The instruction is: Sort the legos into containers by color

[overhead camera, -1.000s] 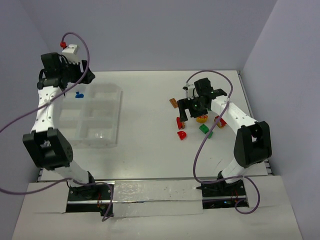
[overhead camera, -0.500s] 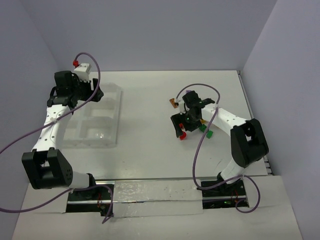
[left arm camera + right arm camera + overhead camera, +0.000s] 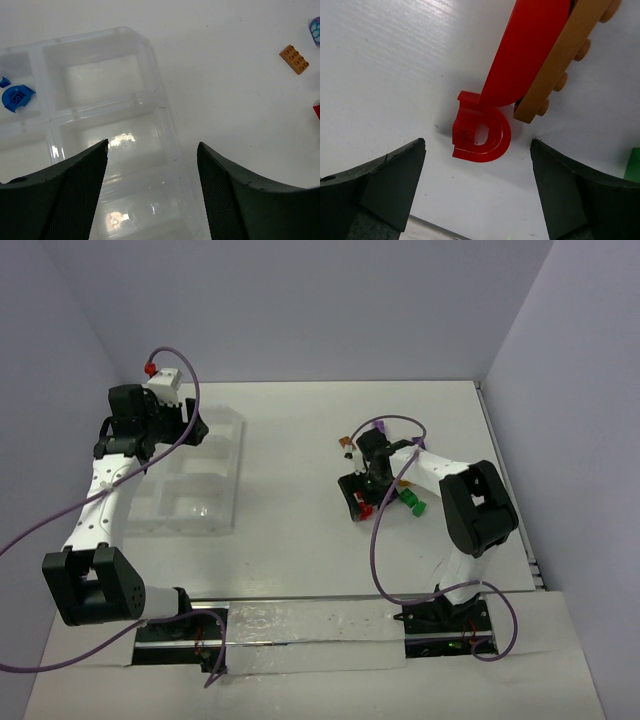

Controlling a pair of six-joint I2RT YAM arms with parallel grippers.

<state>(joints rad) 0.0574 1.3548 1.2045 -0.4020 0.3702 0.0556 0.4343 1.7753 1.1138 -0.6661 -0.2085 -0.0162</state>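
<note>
The clear divided tray (image 3: 215,495) lies at the left. In the left wrist view two blue pieces (image 3: 17,95) lie in a far-left compartment of the tray (image 3: 150,65). My left gripper (image 3: 190,428) hangs over the tray, open and empty (image 3: 152,145). My right gripper (image 3: 358,498) is low over the lego cluster, open (image 3: 477,145), with a red D-shaped piece (image 3: 481,135) just ahead between its fingers. A long red piece (image 3: 527,50) and an orange plate (image 3: 570,55) touch the D piece. Green pieces (image 3: 412,503) lie to the right.
An orange brick (image 3: 294,59) lies alone on the table behind the cluster, also seen from above (image 3: 345,445). A purple piece (image 3: 315,30) and a red corner (image 3: 317,111) show at the left wrist view's right edge. Walls enclose the table at the back and sides.
My left gripper has swung from the tray's back-left corner to above the tray. My right gripper has moved left and down onto the red pieces.
</note>
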